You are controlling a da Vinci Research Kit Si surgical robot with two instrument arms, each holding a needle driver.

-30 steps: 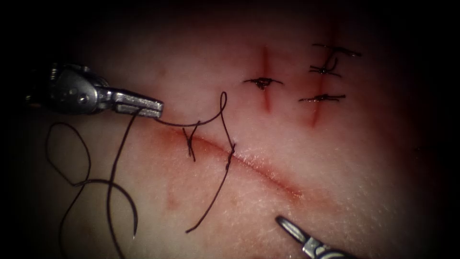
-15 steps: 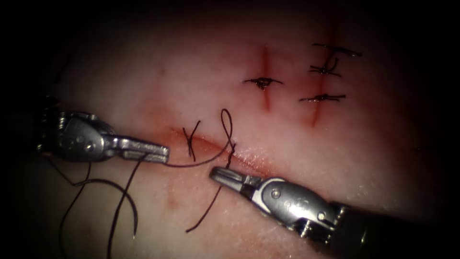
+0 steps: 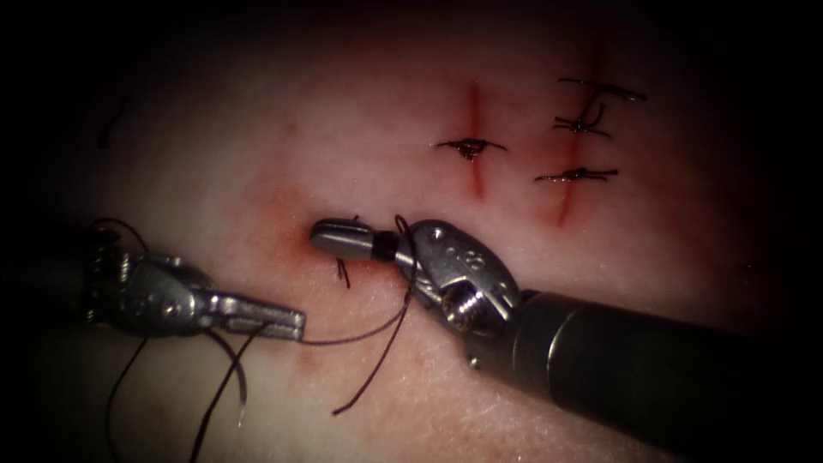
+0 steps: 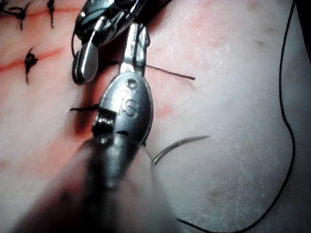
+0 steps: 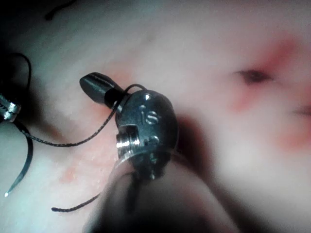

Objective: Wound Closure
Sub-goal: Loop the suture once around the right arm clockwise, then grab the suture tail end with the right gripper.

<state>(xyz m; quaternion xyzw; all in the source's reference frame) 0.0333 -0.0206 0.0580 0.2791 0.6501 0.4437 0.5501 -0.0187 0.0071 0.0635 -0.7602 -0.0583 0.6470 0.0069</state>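
Endoscope view: left pincer [image 3: 287, 323] closed on thread [image 3: 351, 336].

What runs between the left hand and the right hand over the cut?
In the endoscope view, a slack strand of thread runs from the left hand, shut on it, to a loop around the right hand.

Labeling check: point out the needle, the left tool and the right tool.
needle [image 4: 181, 144]: left wrist view, mid-curve.
left tool [image 3: 290, 322]: endoscope view, jaw tips, on thread.
right tool [image 3: 330, 235]: endoscope view, jaw tips.
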